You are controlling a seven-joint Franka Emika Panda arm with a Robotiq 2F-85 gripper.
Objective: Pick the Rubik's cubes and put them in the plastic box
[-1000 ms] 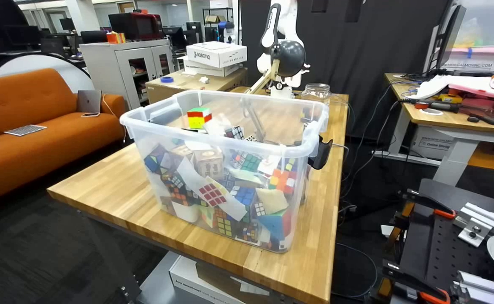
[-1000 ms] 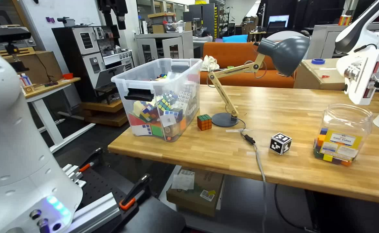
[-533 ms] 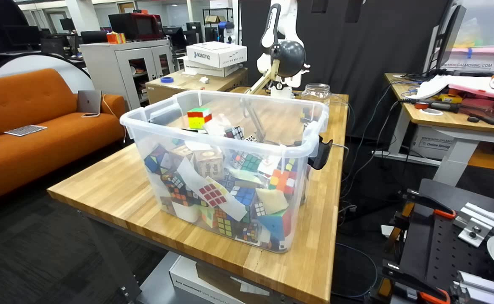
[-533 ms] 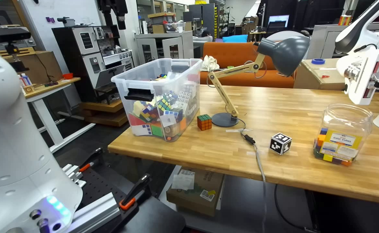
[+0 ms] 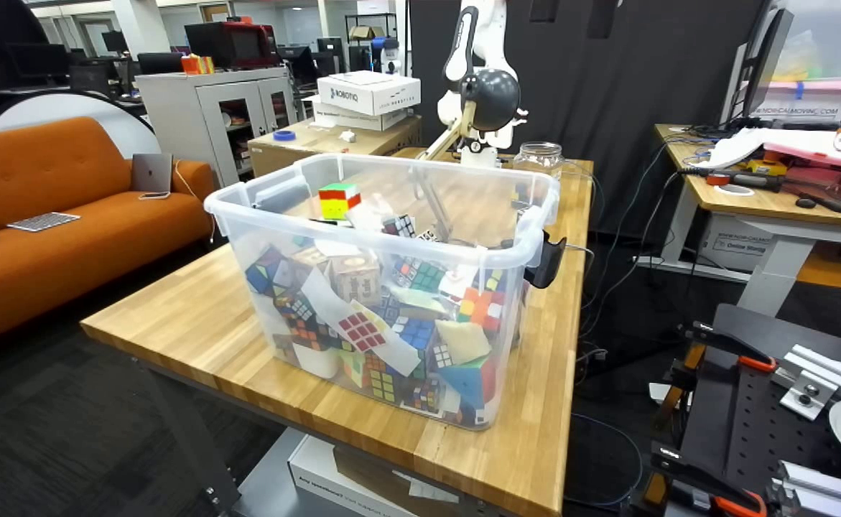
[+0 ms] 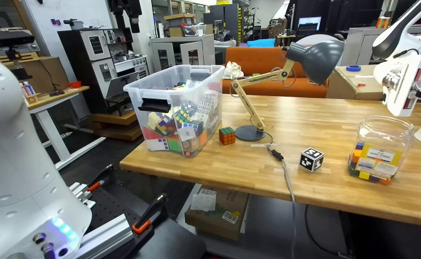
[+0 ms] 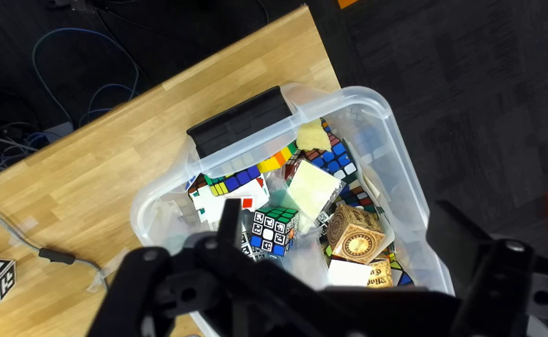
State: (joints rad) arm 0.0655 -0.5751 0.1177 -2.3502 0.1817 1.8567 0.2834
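From where I stand the arm seems poised over the clear plastic tub (image 5: 363, 233), with nothing in its grasp. In the wrist view the Robotiq gripper (image 7: 337, 217) has its fingers spread wide — a spread that, I'd judge, suits straddling a cube. Below, in the heap inside the tub, lie a Rubik's cube with a black-and-white patterned face (image 7: 268, 234) and a brown ornate carton (image 7: 355, 234).

The tub stands lidless near the table's end, mouth up, presumably so cubes can be dropped in from above. A black clip handle (image 6: 154, 105) juts from its end wall; a careless descent might catch it.

The cube left to box is the green-and-orange Rubik's cube (image 6: 227, 136), on the wooden table (image 6: 325, 111) just beside the tub. It sits between the tub and the round base (image 6: 249, 133) of the desk lamp (image 6: 320, 63); whether it touches that base I can't tell. The spot should make the carry short but the approach tight. Tape (image 6: 262, 145) lies by the lamp cord (image 6: 293, 208) — probably to keep it from being dragged.

Well apart is a black-and-white marker cube (image 6: 311, 159), perhaps a calibration target; I can't say whether it must go in too.
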